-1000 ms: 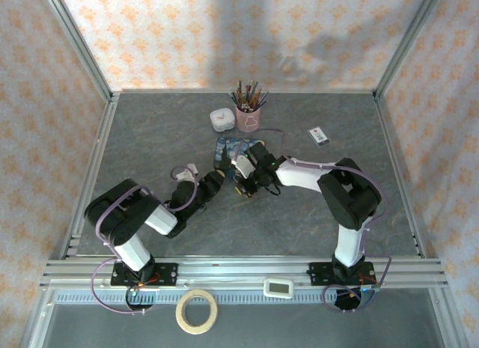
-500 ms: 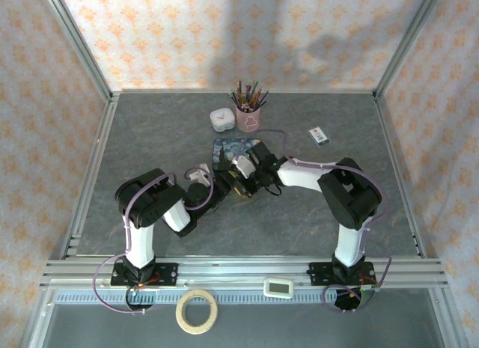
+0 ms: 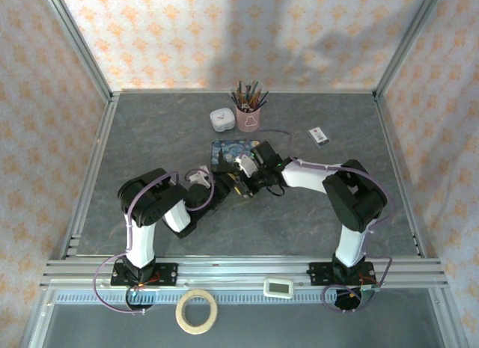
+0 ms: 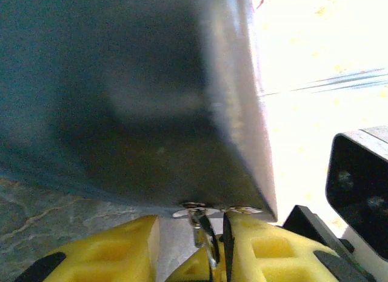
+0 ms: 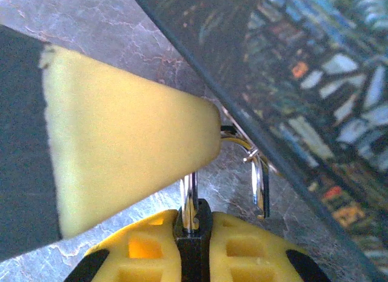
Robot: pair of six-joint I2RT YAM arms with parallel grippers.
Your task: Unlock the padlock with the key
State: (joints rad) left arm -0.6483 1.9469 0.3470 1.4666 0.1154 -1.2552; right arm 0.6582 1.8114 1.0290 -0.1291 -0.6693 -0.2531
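Right gripper clamps the padlock, shackle pointing toward the blue tin; left gripper, part open, holds no key, its fingers by the shackle.

The top view looks steeply down from high behind both bases, far enough to hold the whole table. Each wrist view looks forward past its own claw, left claw and right claw, at very close range. All three share the blue tin just ahead of the fingertips.

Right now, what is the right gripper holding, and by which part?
The right gripper holds the padlock by its dark body, pinched between the yellow fingers; the silvery shackle sticks out beyond them, toward the blue tin.
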